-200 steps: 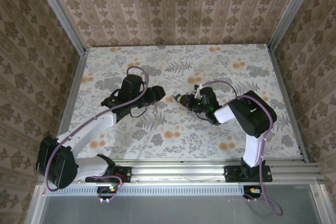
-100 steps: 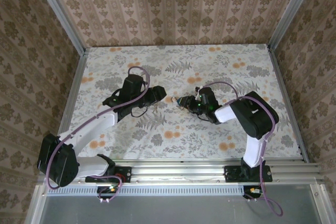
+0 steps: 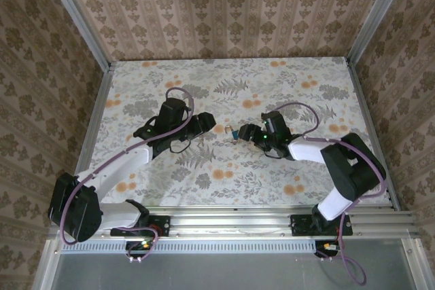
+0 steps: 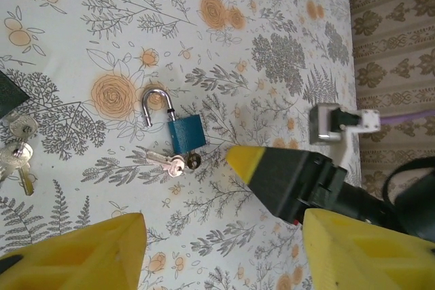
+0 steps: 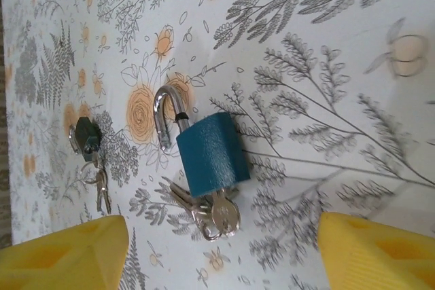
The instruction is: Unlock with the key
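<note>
A dark padlock with silver keys lies flat on the flowery bench (image 5: 326,45), left of the blue padlock (image 5: 212,154), not touching it. The left gripper (image 3: 211,123) and right gripper (image 3: 245,132) are spread wide, holding nothing.

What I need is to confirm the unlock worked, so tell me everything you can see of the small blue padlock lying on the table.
The padlock has a small blue, matte-looking body and a shiny silver shackle. The shackle looks released: one leg sits in the body, while the other ends free beside it. The padlock lies flat on the floral table. A bunch of silver keys sits at its bottom end, one apparently in the keyhole. Nothing else touches it.
</note>
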Controlling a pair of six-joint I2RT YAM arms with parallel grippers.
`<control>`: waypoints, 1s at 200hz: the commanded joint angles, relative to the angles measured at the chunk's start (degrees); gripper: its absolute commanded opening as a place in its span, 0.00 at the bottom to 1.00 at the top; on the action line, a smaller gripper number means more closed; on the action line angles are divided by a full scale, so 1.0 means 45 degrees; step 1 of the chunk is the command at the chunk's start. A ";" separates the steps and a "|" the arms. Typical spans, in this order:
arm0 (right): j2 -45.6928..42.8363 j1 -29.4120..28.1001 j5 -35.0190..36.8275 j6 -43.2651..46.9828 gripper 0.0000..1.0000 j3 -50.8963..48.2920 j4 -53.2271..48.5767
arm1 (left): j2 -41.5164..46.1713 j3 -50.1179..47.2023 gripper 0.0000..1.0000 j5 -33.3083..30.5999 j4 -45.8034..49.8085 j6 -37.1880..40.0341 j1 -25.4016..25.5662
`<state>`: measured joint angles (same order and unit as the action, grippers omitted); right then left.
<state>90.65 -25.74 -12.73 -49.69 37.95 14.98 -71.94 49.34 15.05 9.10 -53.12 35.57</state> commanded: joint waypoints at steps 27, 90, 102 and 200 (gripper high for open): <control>-0.2328 0.0036 0.1753 0.1636 1.00 -0.0210 -0.3516 | 0.0583 -0.0338 0.95 -0.0838 0.1294 0.0384 -0.0503; -0.4483 0.0036 0.3942 0.3326 1.00 0.0574 -0.6485 | 0.1280 -0.0272 1.00 -0.2646 0.4375 0.1827 -0.2590; -0.4588 0.0055 0.4711 0.3524 1.00 0.0963 -0.7092 | 0.1177 -0.0023 1.00 -0.3201 0.4940 0.2241 -0.3013; -0.4323 0.0448 1.1988 0.7027 1.00 0.0780 -0.3251 | -0.0162 0.0102 1.00 -0.8987 0.3181 0.7459 -0.5363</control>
<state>70.57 -24.58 28.58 -26.68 44.03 -12.58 -71.96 51.77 -18.24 30.72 -28.69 14.81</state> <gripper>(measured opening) 0.999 0.999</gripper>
